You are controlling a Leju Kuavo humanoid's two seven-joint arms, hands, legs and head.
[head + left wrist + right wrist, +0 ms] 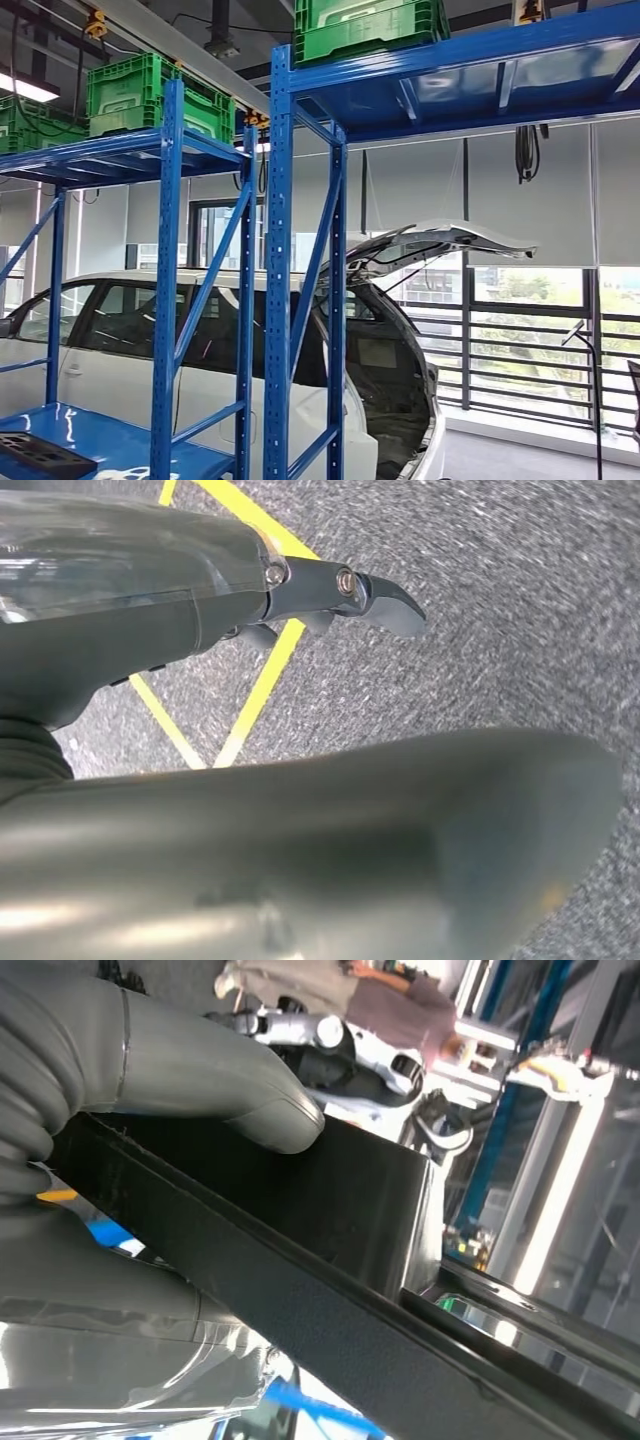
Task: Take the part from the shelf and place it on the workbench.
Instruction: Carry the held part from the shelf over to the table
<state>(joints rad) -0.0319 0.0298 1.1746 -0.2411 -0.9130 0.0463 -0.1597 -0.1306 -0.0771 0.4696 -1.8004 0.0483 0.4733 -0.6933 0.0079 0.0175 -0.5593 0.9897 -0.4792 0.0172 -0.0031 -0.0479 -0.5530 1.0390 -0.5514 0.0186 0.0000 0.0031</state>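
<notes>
My right hand (pixel 143 1070) grips a black, flat-sided part (pixel 355 1210); the grey thumb lies across its upper face and the rest of the hand wraps beneath it. The part runs long and slanted through the right wrist view. My left hand (pixel 226 610) hangs over the grey floor with its fingers stretched out and nothing in it. In the head view another black part (pixel 41 455) lies on the blue shelf board (pixel 113 440) at the lower left.
Two blue steel racks (pixel 275 300) stand close ahead, with green crates (pixel 151 95) on their top levels. Behind them is a white car (pixel 226 350) with its tailgate raised. A person (pixel 362 1000) stands beyond the held part. Yellow lines (pixel 264 675) mark the floor.
</notes>
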